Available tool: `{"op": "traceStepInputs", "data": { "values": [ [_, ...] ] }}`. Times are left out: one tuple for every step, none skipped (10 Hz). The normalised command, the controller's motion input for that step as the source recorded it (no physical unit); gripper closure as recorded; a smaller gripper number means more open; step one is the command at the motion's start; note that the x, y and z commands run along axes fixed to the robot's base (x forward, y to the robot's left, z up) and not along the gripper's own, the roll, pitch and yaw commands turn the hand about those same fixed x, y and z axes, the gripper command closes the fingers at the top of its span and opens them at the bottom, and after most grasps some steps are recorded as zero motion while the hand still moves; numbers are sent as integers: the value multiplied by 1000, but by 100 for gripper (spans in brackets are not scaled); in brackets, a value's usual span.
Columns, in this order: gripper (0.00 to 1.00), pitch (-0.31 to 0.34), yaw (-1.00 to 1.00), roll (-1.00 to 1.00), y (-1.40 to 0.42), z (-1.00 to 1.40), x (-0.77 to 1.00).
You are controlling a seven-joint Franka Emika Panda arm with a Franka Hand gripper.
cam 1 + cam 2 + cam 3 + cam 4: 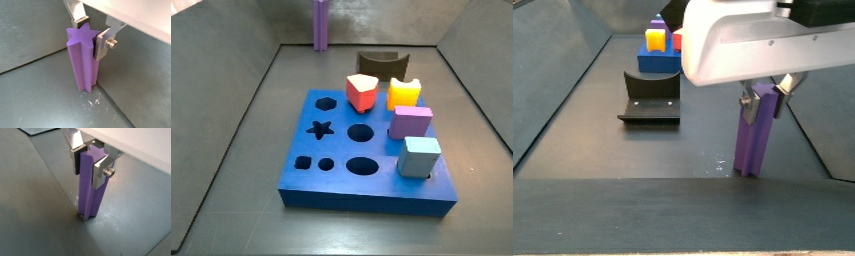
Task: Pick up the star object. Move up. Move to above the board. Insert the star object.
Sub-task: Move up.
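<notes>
The star object (pixel 83 60) is a tall purple ridged prism standing upright on the grey floor, near the back wall in a side view (pixel 321 25). It also shows in the second wrist view (pixel 90 193) and the second side view (pixel 754 135). My gripper (pixel 90 36) is shut on its top end, with one silver finger pressed against each side (pixel 89 168). The prism's foot touches the floor. The blue board (pixel 385 182) lies in the middle of the floor, apart from the prism. Its star hole (pixel 321 129) is open.
At the middle of the board's back edge stands a red block, and on its right side stand a yellow block (pixel 405 93), a short purple block (pixel 412 122) and a light blue block (pixel 420 157). The dark fixture (pixel 382 63) stands between the board and the back wall. Grey walls enclose the floor.
</notes>
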Motion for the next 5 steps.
{"op": "traceStepInputs", "data": {
  "values": [
    [100,0,0,0,0,833,0],
    [100,8,38,-21,-65,814,-31],
    [100,19,38,-5,-57,730,-53],
    [100,38,30,32,-31,586,-47],
    [100,51,24,58,-20,475,-35]
  ]
}}
